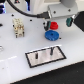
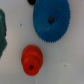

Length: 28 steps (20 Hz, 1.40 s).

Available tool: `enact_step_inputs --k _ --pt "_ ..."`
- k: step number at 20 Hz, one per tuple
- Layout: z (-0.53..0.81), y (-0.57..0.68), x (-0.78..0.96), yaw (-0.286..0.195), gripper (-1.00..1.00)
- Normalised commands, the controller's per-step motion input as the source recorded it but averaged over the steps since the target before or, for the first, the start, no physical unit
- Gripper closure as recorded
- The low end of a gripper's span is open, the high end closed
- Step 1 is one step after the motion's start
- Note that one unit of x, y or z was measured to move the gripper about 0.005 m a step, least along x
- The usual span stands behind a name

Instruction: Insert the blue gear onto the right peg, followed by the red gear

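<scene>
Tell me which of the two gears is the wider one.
The blue gear. Its toothed disc is clearly broader than that of the small red gear beside it.

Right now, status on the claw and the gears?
Claw hanging over the red gear, open or shut unclear. Blue gear flat on table, not on any peg. Right peg bare. Nothing seen in the way.

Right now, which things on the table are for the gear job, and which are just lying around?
For the job:
- big bright-blue toothed gear
- small red toothed gear
- thin dark right peg on the grey black-rimmed plate
- robot gripper, above the gears

Just lying about:
- cream and brown blocky part
- small dark bit
</scene>
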Motion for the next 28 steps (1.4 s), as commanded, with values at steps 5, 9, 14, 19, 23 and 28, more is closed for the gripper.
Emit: enact_step_inputs --k 5,9,14,19,23,28 --pt "-0.47 -0.01 -0.20 0.000 -1.00" --pt "-0.40 -0.04 -0.27 0.000 -1.00" --pt "-0.10 -0.04 -0.39 0.000 -1.00" --pt "0.00 -0.01 -0.50 0.000 -1.00" --pt "-0.08 -0.04 -0.47 0.000 1.00" --pt "-0.14 -0.02 -0.35 0.000 1.00"
